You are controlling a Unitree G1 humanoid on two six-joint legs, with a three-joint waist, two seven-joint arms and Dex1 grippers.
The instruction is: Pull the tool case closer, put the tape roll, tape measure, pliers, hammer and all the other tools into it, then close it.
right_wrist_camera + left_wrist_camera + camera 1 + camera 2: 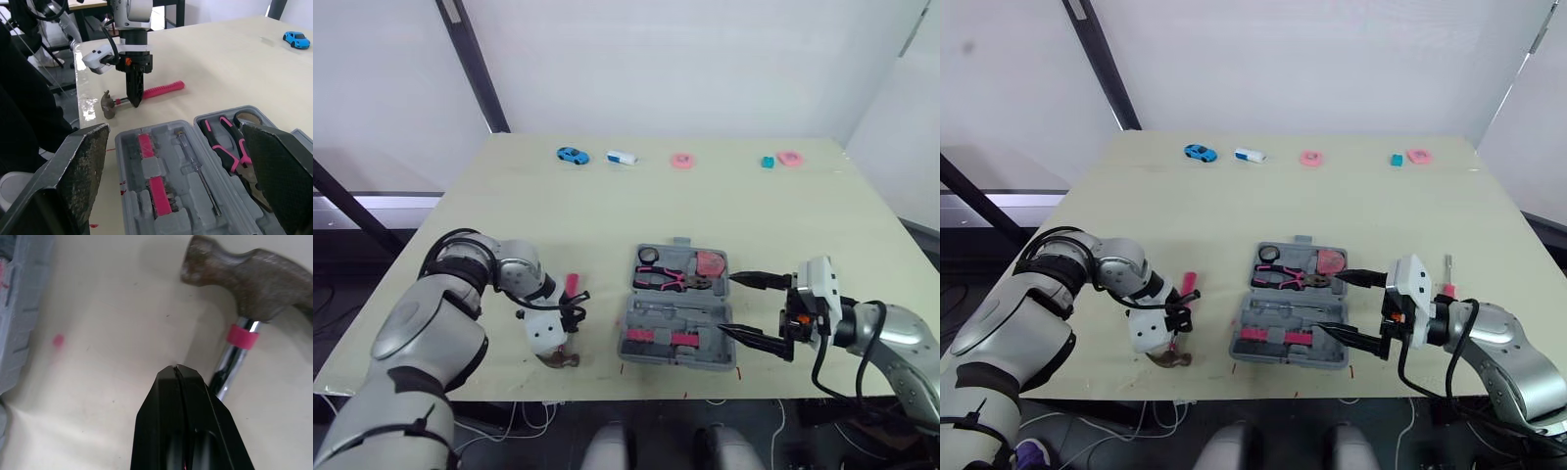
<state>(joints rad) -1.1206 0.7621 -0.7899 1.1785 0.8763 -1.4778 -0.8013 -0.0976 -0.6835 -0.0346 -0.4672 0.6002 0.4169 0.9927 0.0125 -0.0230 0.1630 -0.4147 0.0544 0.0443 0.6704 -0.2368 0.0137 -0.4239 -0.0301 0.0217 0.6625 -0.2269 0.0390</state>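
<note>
The grey tool case [629,315] lies open near the table's front edge. Its far half holds the black tape roll [649,256], pink-handled pliers [675,281] and pink tape measure [710,262]. The hammer [572,285] lies left of the case, its brown head [244,279] toward the front edge. My left gripper [176,368] is shut and holds nothing, its tip down beside the hammer's chrome shaft [229,363]. At the case's right side my right gripper [728,304] stands open, with one finger [73,181] by the near half and the other by the far half.
A small red-handled tool [1448,284] lies on the table right of the case, behind my right gripper. Along the far edge sit a blue toy car [573,155], a white item [622,157], two pink pieces [681,161] and a teal block [769,163].
</note>
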